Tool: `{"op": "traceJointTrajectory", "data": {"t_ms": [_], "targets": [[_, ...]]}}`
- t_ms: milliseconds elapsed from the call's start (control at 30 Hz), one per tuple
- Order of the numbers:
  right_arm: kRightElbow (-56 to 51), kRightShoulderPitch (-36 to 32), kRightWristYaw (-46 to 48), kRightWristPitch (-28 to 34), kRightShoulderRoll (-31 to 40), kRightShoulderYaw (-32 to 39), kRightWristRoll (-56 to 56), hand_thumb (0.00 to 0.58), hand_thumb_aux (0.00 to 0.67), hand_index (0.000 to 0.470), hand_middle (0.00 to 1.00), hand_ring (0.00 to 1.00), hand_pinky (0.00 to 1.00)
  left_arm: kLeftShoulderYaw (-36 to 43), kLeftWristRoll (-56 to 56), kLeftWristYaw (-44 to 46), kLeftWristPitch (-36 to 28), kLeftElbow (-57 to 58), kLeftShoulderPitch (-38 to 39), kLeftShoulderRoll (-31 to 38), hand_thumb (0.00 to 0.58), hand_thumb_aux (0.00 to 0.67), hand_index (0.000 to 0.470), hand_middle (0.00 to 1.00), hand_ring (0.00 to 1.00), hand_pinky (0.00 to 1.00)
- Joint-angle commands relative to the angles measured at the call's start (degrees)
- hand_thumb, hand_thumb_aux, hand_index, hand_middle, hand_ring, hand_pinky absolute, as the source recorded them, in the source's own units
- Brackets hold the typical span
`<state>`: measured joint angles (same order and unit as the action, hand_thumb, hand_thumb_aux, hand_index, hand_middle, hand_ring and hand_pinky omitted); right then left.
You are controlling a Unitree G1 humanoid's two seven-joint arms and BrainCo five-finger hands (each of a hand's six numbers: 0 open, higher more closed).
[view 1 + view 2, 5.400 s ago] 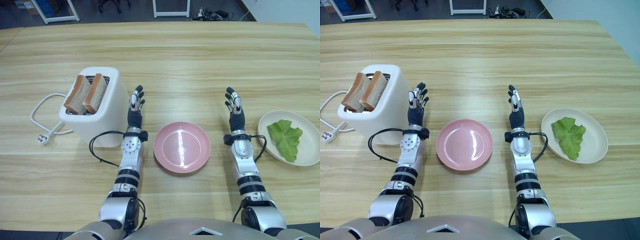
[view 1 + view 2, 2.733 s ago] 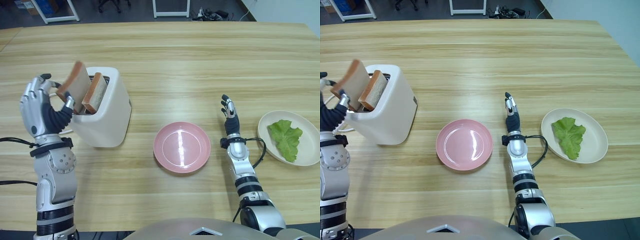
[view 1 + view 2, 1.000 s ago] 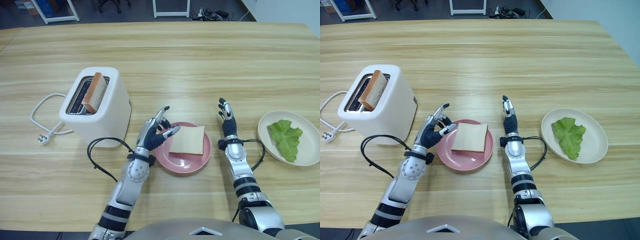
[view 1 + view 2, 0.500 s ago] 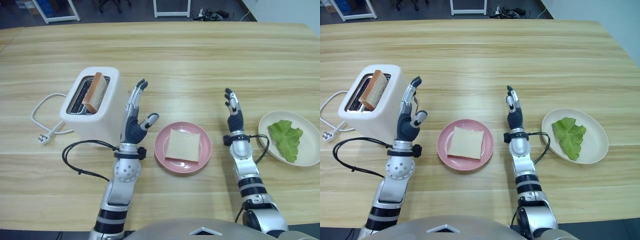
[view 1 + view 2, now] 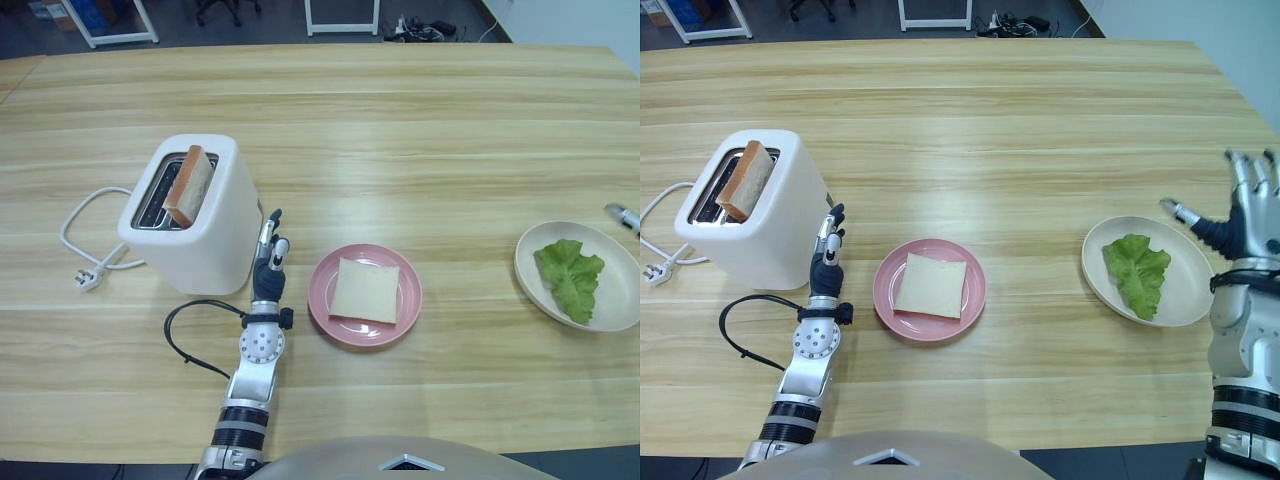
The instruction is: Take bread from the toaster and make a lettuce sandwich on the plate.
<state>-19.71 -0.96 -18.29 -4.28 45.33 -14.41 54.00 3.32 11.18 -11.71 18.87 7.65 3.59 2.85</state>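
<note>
One pale square bread slice [image 5: 929,285] lay flat on the round pink plate [image 5: 884,295] near the desk's front edge; its browner partner [image 5: 744,180] stood in the white toaster [image 5: 770,235]. The left hand [image 5: 826,262] had withdrawn beside the toaster, fingers straight, empty. The right hand [image 5: 1245,220] had swung beyond the cream plate [image 5: 1185,290] of green lettuce [image 5: 1137,268], fingers spread, empty; lettuce looked next.

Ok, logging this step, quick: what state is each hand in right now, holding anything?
Left hand: open, holding nothing.
Right hand: open, holding nothing.
</note>
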Motion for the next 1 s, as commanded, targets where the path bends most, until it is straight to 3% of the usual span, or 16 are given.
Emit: {"op": "traceJointTrajectory", "data": {"t_ms": [33,67,300,700,1000], "targets": [[-7.4,1.0,-0.9,-0.4,-0.6,6.5,-0.2,0.334,0.234,0.164,0.00,0.00,0.00,-0.1,0.6,-0.4,0.0,0.9,0.2,-0.5,0.000,0.000,0.000,0.00,0.00,0.00],[-9.1,0.8,-1.2,-0.8,-1.2,8.1,-0.8,0.438,0.339,0.238,0.00,0.00,0.00,-0.1,0.7,-0.4,0.0,1.3,0.1,-0.5,0.000,0.000,0.000,0.00,0.00,0.00],[-16.3,-1.0,-3.9,-1.8,-2.2,15.5,-3.1,0.438,0.339,0.238,0.00,0.00,0.00,-0.4,0.8,-0.6,0.0,2.6,-0.3,-0.2,0.000,0.000,0.000,0.00,0.00,0.00],[-6.7,2.5,-2.8,-0.5,-1.4,17.6,-6.4,0.438,0.339,0.238,0.00,0.00,0.00,-0.4,1.1,-1.3,0.1,4.3,-0.5,-0.3,0.000,0.000,0.000,0.00,0.00,0.00],[-9.1,1.7,-1.2,-0.9,-1.6,19.9,-7.4,0.422,0.321,0.225,0.00,0.00,0.00,-0.3,1.5,-1.2,0.1,4.4,-0.1,-0.7,0.000,0.000,0.000,0.00,0.00,0.00]]}}
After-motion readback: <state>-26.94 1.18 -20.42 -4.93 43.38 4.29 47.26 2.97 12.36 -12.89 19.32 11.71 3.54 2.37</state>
